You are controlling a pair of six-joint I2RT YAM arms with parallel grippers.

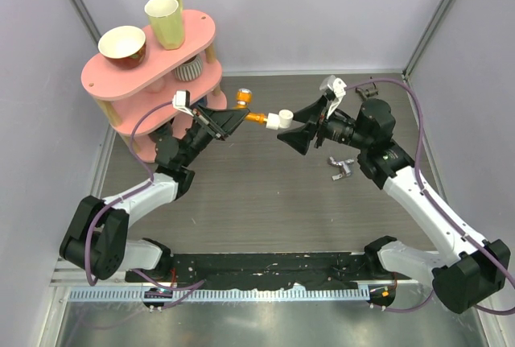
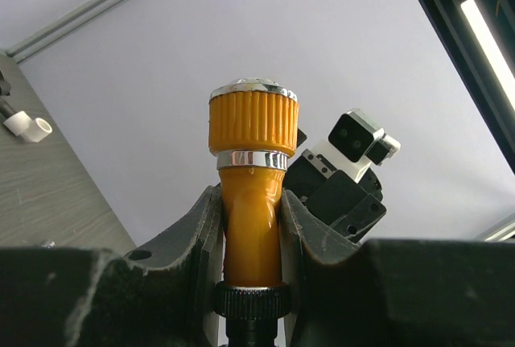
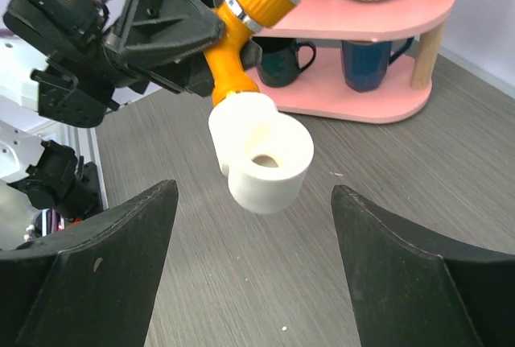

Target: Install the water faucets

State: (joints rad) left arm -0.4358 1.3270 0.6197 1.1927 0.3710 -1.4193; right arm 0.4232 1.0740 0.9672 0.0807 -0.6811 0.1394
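Observation:
The orange faucet (image 1: 256, 117) with a silver-capped orange knob (image 1: 242, 93) is held above the table, my left gripper (image 1: 241, 116) shut on its body. In the left wrist view the jaws (image 2: 251, 198) press both sides of the orange stem (image 2: 251, 226), knob (image 2: 253, 89) upward. A white pipe fitting (image 1: 282, 119) sits on the faucet's free end. My right gripper (image 1: 294, 127) is open, its fingers wide on either side of that fitting without touching it. The right wrist view shows the fitting (image 3: 261, 150) just ahead of the open gripper (image 3: 253, 202), with the orange faucet (image 3: 237, 57) behind.
A pink three-level shelf (image 1: 105, 81) stands at the back left with a bowl (image 1: 122, 45) and a yellow mug (image 1: 166, 21) on top and mugs (image 3: 366, 61) below. Small silver tap pieces (image 1: 342, 167) lie under the right arm. A dark piece (image 1: 368, 88) lies at the back right.

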